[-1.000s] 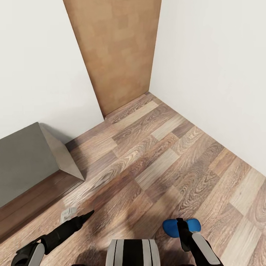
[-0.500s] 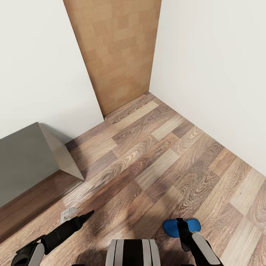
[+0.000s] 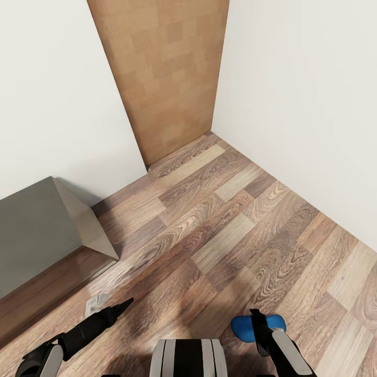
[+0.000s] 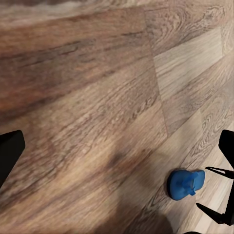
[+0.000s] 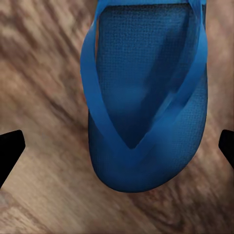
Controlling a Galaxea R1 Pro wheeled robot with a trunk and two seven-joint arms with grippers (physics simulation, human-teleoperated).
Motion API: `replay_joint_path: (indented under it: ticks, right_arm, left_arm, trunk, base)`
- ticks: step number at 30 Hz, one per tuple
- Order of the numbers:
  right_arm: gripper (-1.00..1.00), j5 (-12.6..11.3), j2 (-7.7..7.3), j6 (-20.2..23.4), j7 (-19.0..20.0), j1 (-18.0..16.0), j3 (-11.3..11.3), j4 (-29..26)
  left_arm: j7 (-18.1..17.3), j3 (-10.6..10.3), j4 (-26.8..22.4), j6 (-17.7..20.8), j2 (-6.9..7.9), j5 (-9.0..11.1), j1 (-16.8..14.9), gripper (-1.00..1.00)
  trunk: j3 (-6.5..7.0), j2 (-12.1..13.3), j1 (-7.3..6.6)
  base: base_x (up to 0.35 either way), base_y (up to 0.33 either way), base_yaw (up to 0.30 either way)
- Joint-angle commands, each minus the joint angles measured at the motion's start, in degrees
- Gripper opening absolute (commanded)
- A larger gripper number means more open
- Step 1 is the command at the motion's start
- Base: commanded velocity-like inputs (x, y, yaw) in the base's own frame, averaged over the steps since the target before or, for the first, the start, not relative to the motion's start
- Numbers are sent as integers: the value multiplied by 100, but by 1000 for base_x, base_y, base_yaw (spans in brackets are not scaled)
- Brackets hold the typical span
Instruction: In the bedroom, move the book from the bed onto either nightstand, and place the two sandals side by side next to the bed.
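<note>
In the head view, the blue sandal lay on the wood floor directly under the right pincer, far from the left pincer, so the right arm was the nearer.

In the left wrist view, the sandal lay off to the lower right, the left pincer's fingers spread apart and empty.

In the right wrist view, the sandal lay centred between the released fingertips, its long axis running away from the pincer.

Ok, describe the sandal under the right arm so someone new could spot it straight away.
Start at the wooden door in the room's corner and follow the plank floor toward the robot. Beneath the right end effector lies the sandal, flat on the floor. It is the one bright blue thing among the browns and greys, a flip-flop with thin blue straps.
</note>
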Motion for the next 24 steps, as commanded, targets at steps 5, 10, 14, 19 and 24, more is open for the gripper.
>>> replay_joint_path:
  ticks: [5, 10, 14, 19, 24]
  right_arm:
    - [100, -33, 0, 7, -27, 0, -6, -9]
    - [100, -33, 0, 7, -27, 0, -6, -9]
    - [100, -33, 0, 7, -27, 0, -6, -9]
    - [100, -33, 0, 7, -27, 0, -6, -9]
    - [100, -33, 0, 7, -27, 0, -6, -9]
  left_arm:
    - [-8, 5, 0, 44, 0, 31, -2, 100]
    - [-8, 5, 0, 44, 0, 31, -2, 100]
    - [-8, 5, 0, 44, 0, 34, -2, 100]
    - [-8, 5, 0, 44, 0, 32, -2, 100]
    - [-8, 5, 0, 44, 0, 31, -2, 100]
  trunk:
    - [-3, -1, -1]
    - [-3, -1, -1]
    - [-3, -1, -1]
    - [-48, -4, 4]
    - [-158, -11, 17]
  base:
    - [106, 0, 0]
    - [41, 0, 0]
    - [5, 0, 0]
    - [0, 0, 0]
    - [0, 0, 0]
